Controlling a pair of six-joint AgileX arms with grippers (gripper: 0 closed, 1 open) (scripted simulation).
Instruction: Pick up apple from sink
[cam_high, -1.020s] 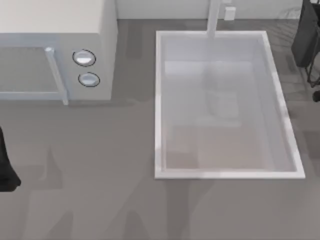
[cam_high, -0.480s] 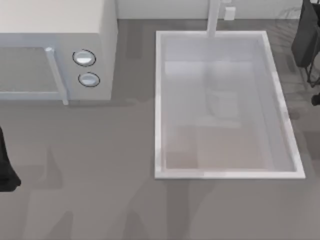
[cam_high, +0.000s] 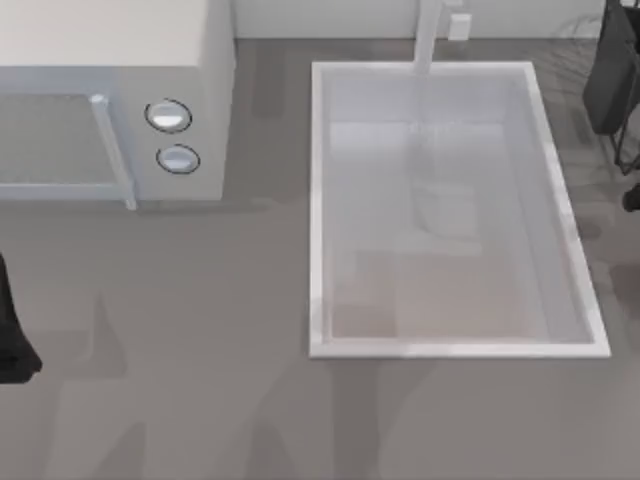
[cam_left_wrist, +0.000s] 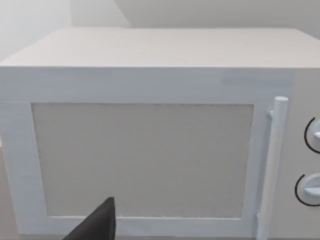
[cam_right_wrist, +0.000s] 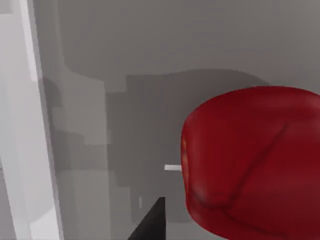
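The apple (cam_right_wrist: 250, 160), glossy and dark red with faint ridges, looms very close in the right wrist view, held over the grey counter beside the sink's white rim (cam_right_wrist: 35, 125). My right gripper (cam_right_wrist: 220, 215) is shut on it, and one dark fingertip (cam_right_wrist: 150, 222) shows next to the fruit. From above, the sink (cam_high: 450, 349) is a large white basin with nothing on its pale floor. My right arm (cam_high: 615, 80) stands at the right edge, outside the basin. My left arm (cam_high: 10, 340) is parked at the left edge.
A white microwave (cam_high: 110, 100) with two round knobs stands at the back left, and its door (cam_left_wrist: 150, 150) faces the left wrist camera. A white faucet (cam_high: 428, 35) rises behind the sink. Grey counter stretches across the front.
The dark part of my right arm at the top view's right edge has shifted slightly toward the front. Nothing else has moved.
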